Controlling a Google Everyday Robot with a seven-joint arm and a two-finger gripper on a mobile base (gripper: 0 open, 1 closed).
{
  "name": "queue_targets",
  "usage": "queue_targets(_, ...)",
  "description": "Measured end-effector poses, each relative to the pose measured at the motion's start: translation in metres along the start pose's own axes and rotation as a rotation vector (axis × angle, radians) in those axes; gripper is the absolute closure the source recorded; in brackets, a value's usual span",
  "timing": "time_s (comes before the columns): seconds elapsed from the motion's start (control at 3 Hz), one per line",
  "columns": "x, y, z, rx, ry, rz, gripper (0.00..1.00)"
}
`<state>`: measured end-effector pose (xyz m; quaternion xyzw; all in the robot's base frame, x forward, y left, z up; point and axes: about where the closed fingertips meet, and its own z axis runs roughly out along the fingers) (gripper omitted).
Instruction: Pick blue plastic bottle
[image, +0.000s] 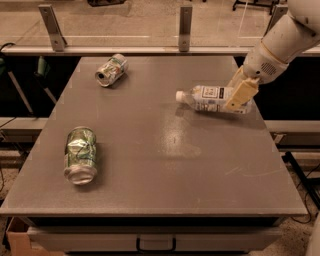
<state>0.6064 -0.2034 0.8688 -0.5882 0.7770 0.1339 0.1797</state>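
Note:
The blue plastic bottle is clear with a white cap and a white label bearing a dark square. It lies on its side at the right of the grey table, cap pointing left. My gripper comes in from the upper right on a white arm. Its pale yellow fingers are closing across the bottle's base end, one in front of it. The bottle's far end shows past that finger.
A crushed green-and-silver can lies at the front left. Another crushed can lies at the back left. A rail with metal posts runs behind the table. The table's right edge is just right of the bottle.

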Motion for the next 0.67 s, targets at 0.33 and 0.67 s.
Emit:
queue_targets(0.33,-0.044,0.048,-0.019,-0.067,-0.082,-0.086,0.86)
queue_targets(0.67,-0.086,0.103,-0.036,-0.136,-0.168,-0.148,1.00)
